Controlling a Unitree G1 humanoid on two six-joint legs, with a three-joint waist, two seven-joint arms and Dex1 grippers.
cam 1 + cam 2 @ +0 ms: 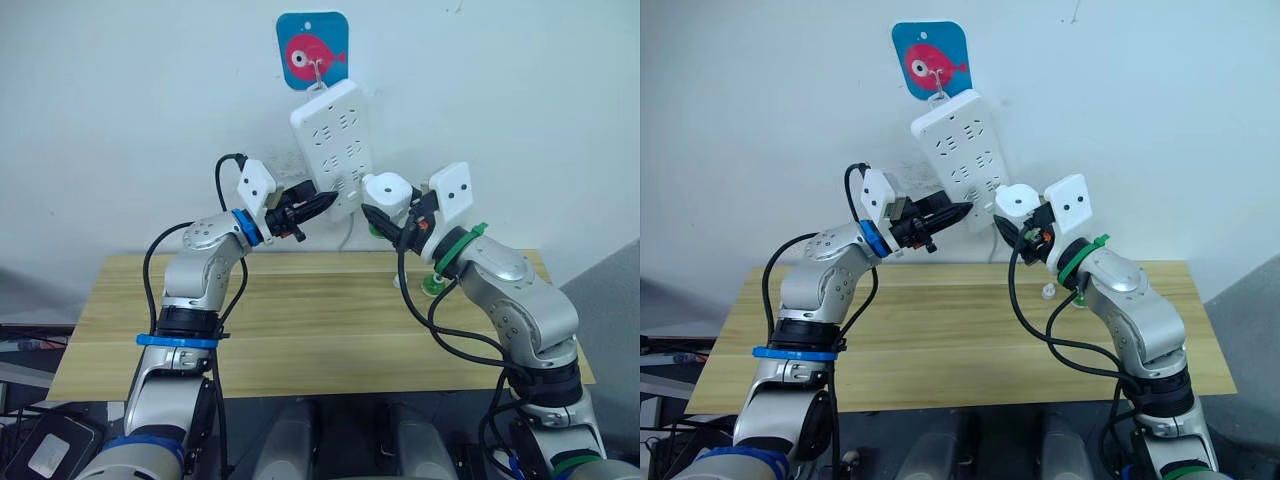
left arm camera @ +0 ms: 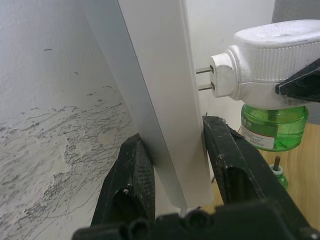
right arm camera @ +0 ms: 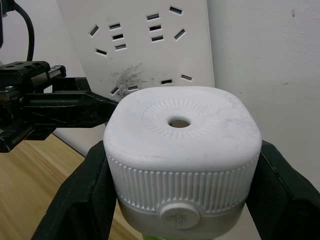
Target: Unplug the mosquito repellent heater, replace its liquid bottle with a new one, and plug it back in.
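Right pincer [image 3: 182, 200] holds heater [image 3: 182, 145], prongs just off strip [image 1: 335, 150].

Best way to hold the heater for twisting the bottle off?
Keep the right gripper on the heater's ribbed sides, fingers across its width. That likely leaves the green bottle hanging below free for the other gripper to come up from underneath.

Plain white painted wall [image 1: 520, 110] behind, scuffed and scratched close up. Blue square hook plaque with pink fish [image 1: 312, 50] at 12 o'clock. Light wooden plank tabletop [image 1: 320, 330] below, against wall. Even, soft lighting.
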